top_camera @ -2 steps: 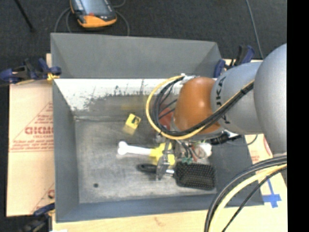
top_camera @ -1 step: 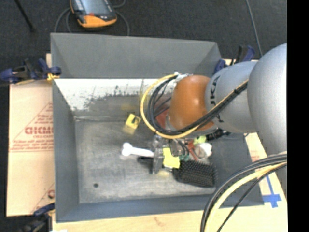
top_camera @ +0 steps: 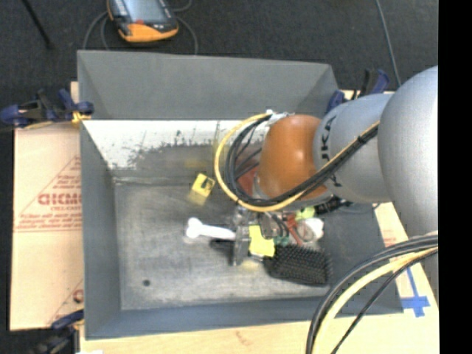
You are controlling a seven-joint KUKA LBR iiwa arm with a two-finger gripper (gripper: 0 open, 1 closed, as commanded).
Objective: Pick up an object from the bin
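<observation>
White bone-shaped toy (top_camera: 206,231) just beside the hand (top_camera: 242,252), black brush (top_camera: 299,264) near

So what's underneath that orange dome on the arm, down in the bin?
Past its lower edge show the gripper, a yellow piece, a white bone-shaped toy, a black brush and red-green bits. The floor of the bin straight under the orange cover is hidden.

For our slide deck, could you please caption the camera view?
KUKA gripper low in the grey bin, among a white bone-shaped object, yellow piece and black brush.
</observation>
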